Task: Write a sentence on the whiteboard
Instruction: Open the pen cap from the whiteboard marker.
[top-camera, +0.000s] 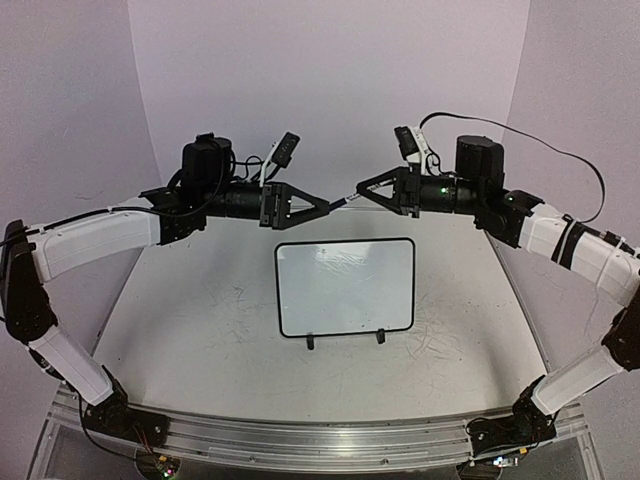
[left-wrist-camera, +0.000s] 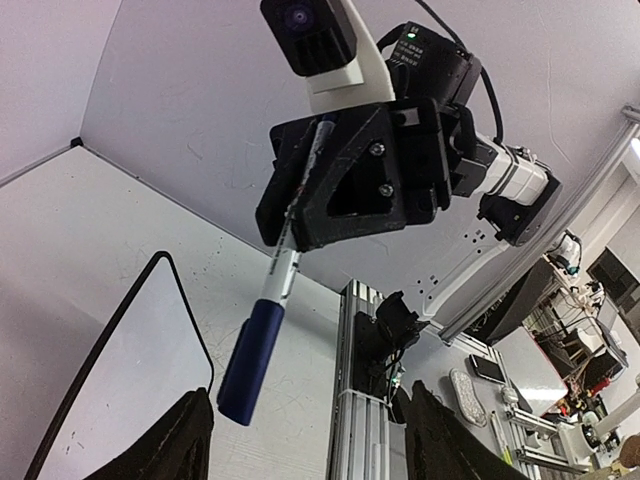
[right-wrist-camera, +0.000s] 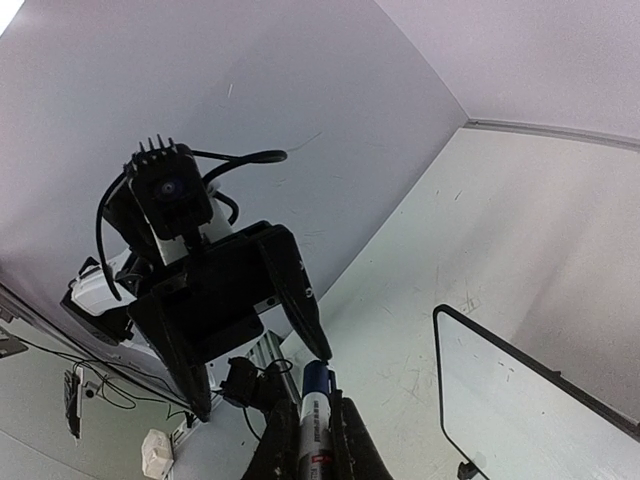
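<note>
The whiteboard (top-camera: 345, 288) sits on the scuffed white table (top-camera: 200, 310), midway between the two arms, its two black feet (top-camera: 311, 341) at its near edge; its face shows white with some glare. Both grippers are raised above the table just beyond the whiteboard's far edge, tips facing one another. The right gripper (top-camera: 360, 188), beyond the whiteboard's far right half, is pressed onto the white barrel of a marker (left-wrist-camera: 275, 290); the marker's blue cap (left-wrist-camera: 252, 360) points towards the left gripper (top-camera: 324, 207). The left gripper, beyond the whiteboard's far left half, has its fingers (left-wrist-camera: 190, 445) spread apart; the cap end lies close beside one finger, ungripped; whether it touches that finger cannot be told.
</note>
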